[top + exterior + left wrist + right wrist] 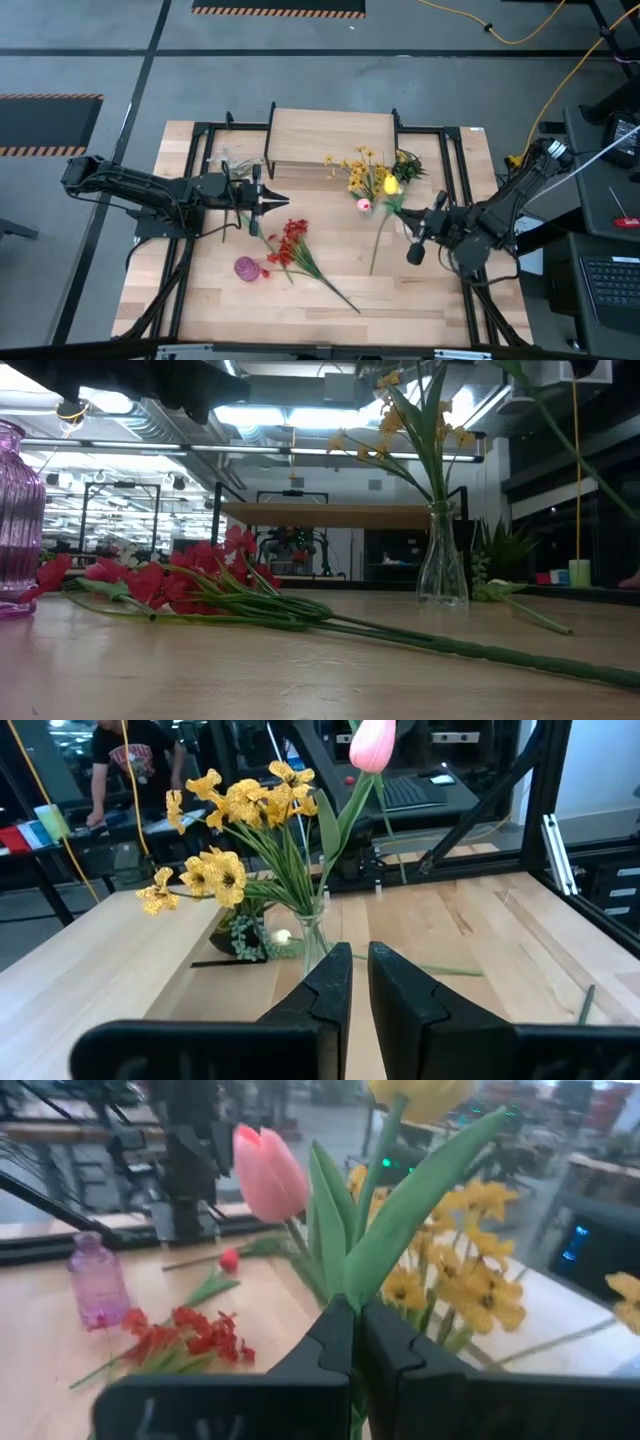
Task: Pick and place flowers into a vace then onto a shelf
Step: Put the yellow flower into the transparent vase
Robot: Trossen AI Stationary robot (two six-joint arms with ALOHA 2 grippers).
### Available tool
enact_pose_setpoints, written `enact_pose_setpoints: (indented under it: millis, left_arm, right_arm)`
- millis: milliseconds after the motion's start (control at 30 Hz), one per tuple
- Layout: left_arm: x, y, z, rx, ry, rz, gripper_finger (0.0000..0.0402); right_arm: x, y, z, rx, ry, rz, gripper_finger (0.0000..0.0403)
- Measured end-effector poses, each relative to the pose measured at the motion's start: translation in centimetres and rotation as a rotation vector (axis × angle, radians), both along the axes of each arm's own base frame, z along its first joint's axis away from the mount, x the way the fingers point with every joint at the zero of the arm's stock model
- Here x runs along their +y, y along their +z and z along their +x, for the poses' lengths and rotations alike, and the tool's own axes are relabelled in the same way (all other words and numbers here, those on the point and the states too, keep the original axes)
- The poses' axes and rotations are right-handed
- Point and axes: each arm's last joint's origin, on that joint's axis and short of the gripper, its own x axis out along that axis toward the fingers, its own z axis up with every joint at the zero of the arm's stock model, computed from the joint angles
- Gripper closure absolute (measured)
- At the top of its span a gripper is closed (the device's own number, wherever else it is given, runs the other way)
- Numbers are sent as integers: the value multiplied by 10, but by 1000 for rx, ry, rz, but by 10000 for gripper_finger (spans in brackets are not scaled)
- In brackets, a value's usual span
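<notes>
My right gripper [407,213] [357,1330] is shut on the yellow tulip [378,195] [270,1175], held above the table beside a clear glass vase [441,565] [312,938] of small yellow blossoms. A red flower spray [291,245] [180,582] lies flat next to a purple vase [247,268] [96,1285]. A red tulip [228,1261] lies near my left gripper [278,200] [360,975], which hovers level, fingers nearly together, holding nothing. The shelf [330,140] [330,515] stands at the far edge. My right gripper pinches the yellow tulip's green stalk and leaf [348,1285] between its two fingers, a little below the bloom. The fingers come about level from the table's right side and lie across the stalk. The yellow tulip is lifted clear, and its long lower stalk [376,255] slants toward the near edge.
A small green succulent sprig [405,165] [245,935] lies right of the glass vase, with a loose green stem [540,618] on the table beside it. Black frame rails [200,180] run along both sides. A person [130,760] stands beyond the table.
</notes>
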Motion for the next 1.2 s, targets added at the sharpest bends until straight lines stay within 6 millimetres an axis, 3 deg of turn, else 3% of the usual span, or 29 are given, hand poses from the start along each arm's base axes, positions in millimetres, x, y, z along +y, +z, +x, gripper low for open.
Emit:
enact_pose_setpoints:
  millis: [200, 667, 1200]
  left_arm:
    - [0, 0, 0, 0, 1, -15, 369]
    - [0, -1, 0, 2, 2, -44, 371]
    - [0, -1, 0, 0, 4, -69, 372]
  right_arm:
    - [-14, 1, -10, -131, 249, -12, 401]
    - [-54, -16, -31, -431, 273, -286, 401]
    - [-76, -17, -13, -533, 308, -394, 401]
